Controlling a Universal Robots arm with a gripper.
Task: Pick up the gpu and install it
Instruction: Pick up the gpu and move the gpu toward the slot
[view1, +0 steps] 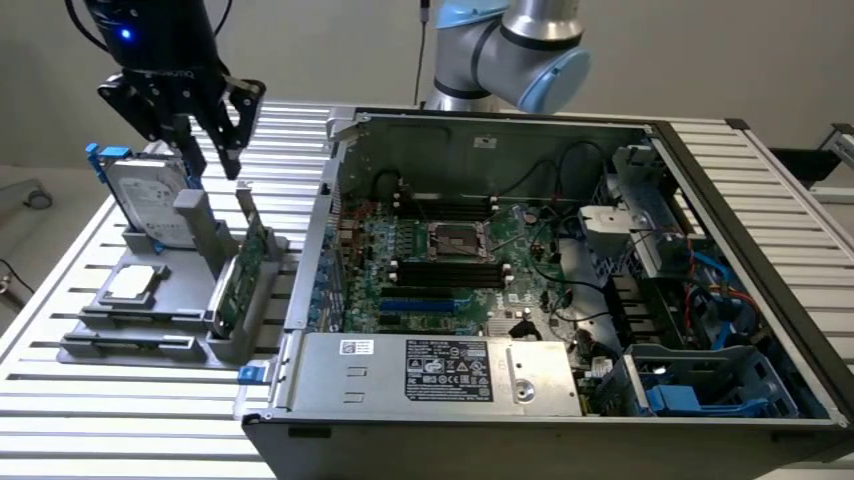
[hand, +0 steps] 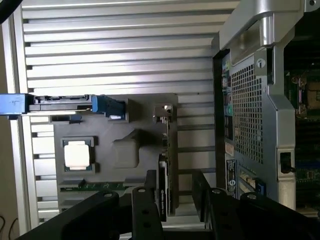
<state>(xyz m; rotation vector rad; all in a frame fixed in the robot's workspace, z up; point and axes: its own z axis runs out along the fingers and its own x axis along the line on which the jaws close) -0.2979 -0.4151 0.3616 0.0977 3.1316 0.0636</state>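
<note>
a slatted metal table (view1: 80, 400) carries an open computer case (view1: 494, 140) with its motherboard exposed. beside the case, on the exterior view's left, a grey holder tray (view1: 127, 322) holds a hard drive (view1: 140, 195) in a blue frame. the gpu (view1: 230, 285) stands on edge in the tray, on the side nearest the case. the gripper (view1: 214, 165) hangs above the gpu with its fingers spread, gripping nothing. a small silver processor chip (view1: 134, 283) lies flat in the tray.
</note>
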